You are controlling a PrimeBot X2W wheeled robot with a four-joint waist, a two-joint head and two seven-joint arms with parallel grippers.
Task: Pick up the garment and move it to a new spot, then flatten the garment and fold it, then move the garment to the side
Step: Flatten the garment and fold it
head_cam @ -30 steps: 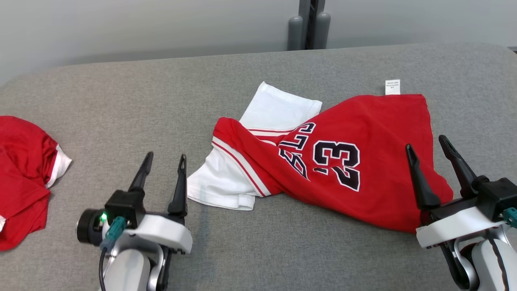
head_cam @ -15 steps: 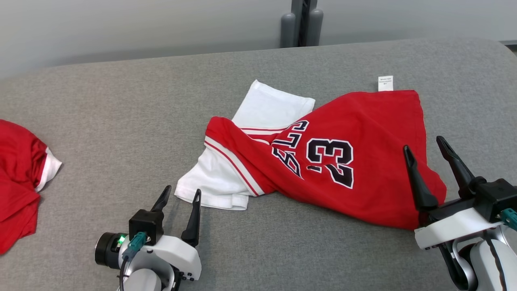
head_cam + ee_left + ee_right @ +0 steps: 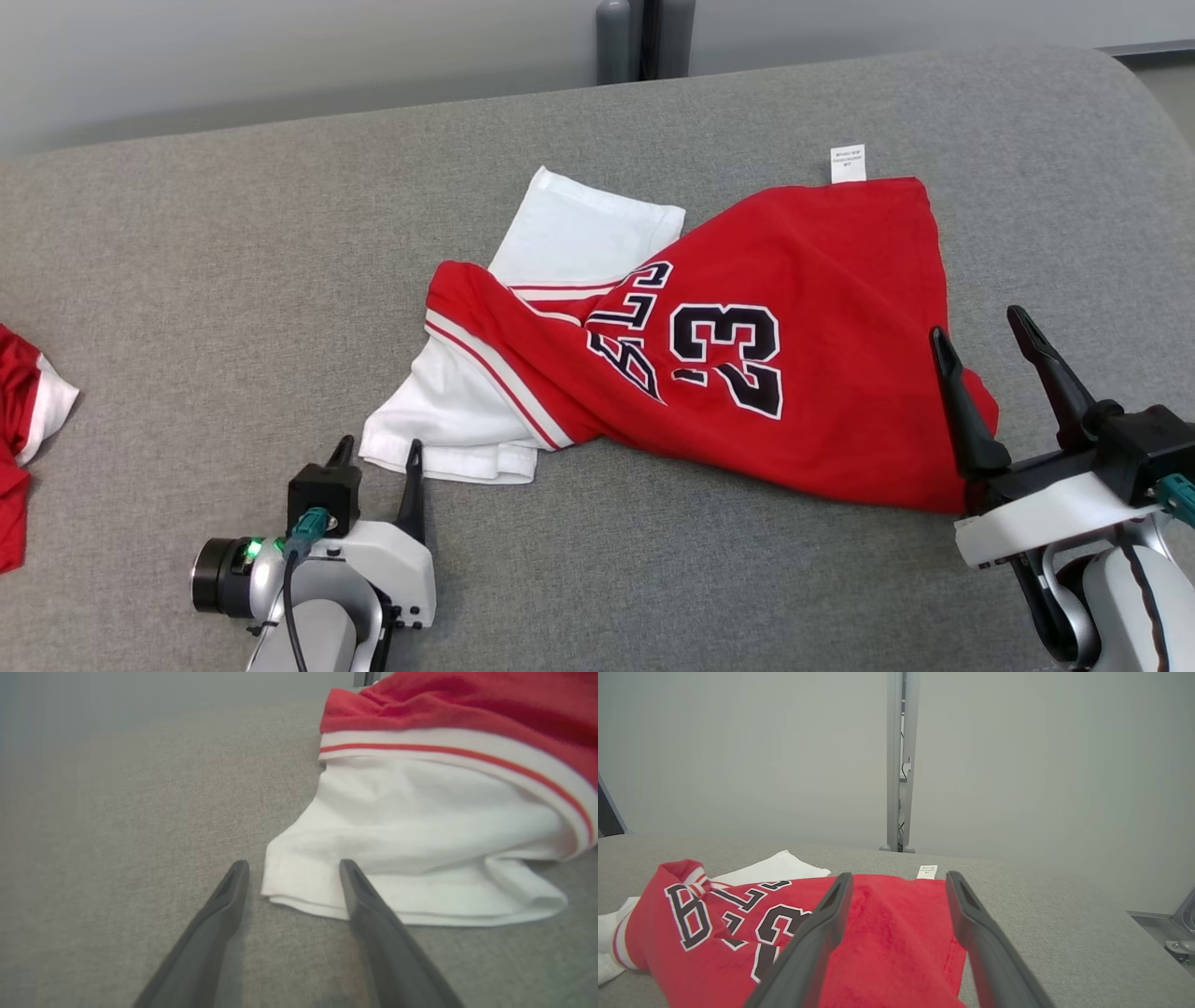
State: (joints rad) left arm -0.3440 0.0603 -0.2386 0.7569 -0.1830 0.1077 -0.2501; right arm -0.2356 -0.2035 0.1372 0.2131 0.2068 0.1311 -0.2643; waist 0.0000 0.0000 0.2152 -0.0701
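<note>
The garment, a red jersey with a black-and-white "23", white sleeves and a small white tag, lies crumpled on the grey table. My left gripper is open, low over the table, its tips right at the near corner of the white sleeve. In the left wrist view the left gripper has that corner between its fingers, unpinched. My right gripper stands open above the garment's near right corner, holding nothing. In the right wrist view the right gripper points over the red cloth.
Another red garment with a white edge lies at the table's far left. A grey post stands behind the table against the pale wall. The table's rounded right edge is near my right arm.
The camera has turned right, so everything has slid left in the head view. My left gripper has dropped low and moved up to the white sleeve's corner. The right gripper has barely moved.
</note>
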